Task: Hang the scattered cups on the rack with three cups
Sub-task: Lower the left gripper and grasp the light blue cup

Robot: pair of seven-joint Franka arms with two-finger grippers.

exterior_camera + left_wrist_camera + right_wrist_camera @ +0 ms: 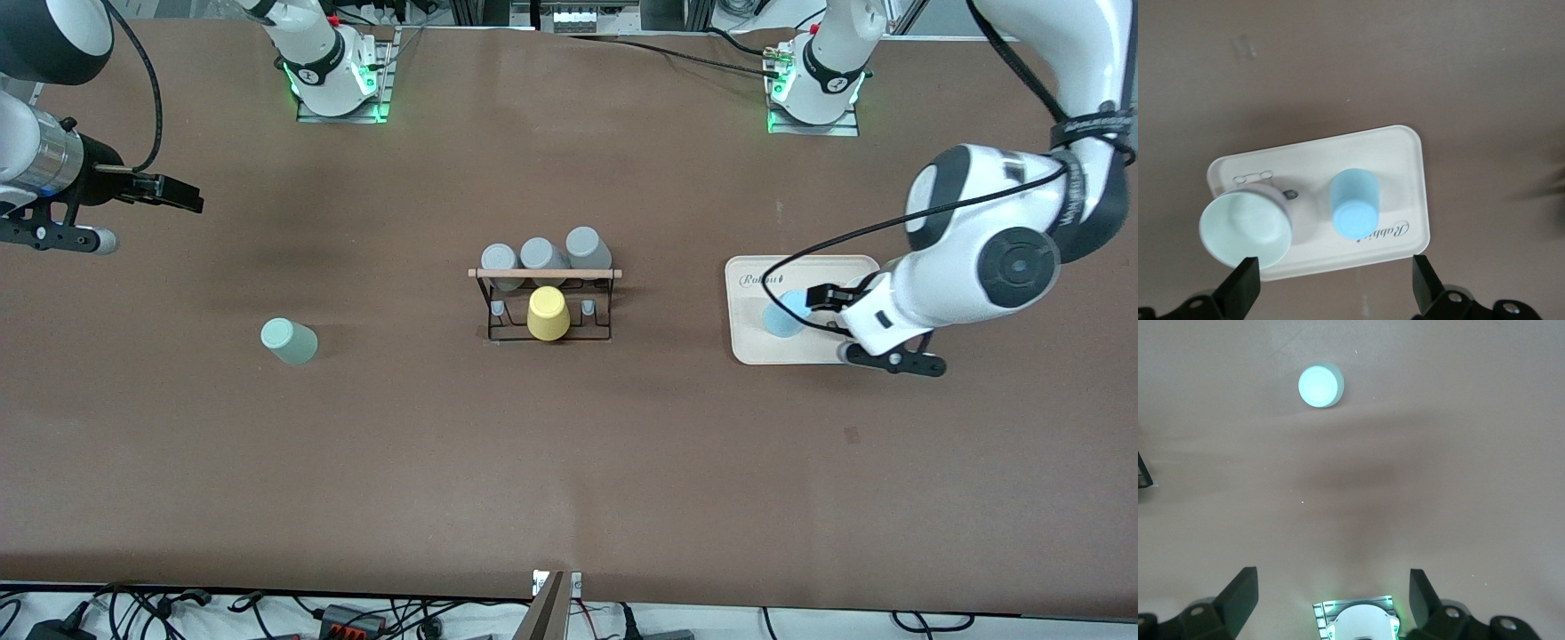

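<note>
The black wire rack [544, 307] with a wooden rod stands mid-table; its corner also shows in the right wrist view [1143, 470]. The mint green cup [289, 341] stands on the table toward the right arm's end and shows in the right wrist view [1321, 385]. The light blue cup [782, 317] stands bottom up on the cream tray [756, 347], as the left wrist view shows [1353, 203]. My left gripper [822, 298] hangs open and empty over the tray [1335, 277]. My right gripper [169, 191] waits open and empty above the right arm's end of the table [1331, 587].
Three grey cups [542, 256] hang along the rack's rod and a yellow cup [548, 313] sits on a peg nearer the front camera. A second pale cup [1245, 230] stands mouth up on the tray [1311, 150], hidden under the left arm in the front view.
</note>
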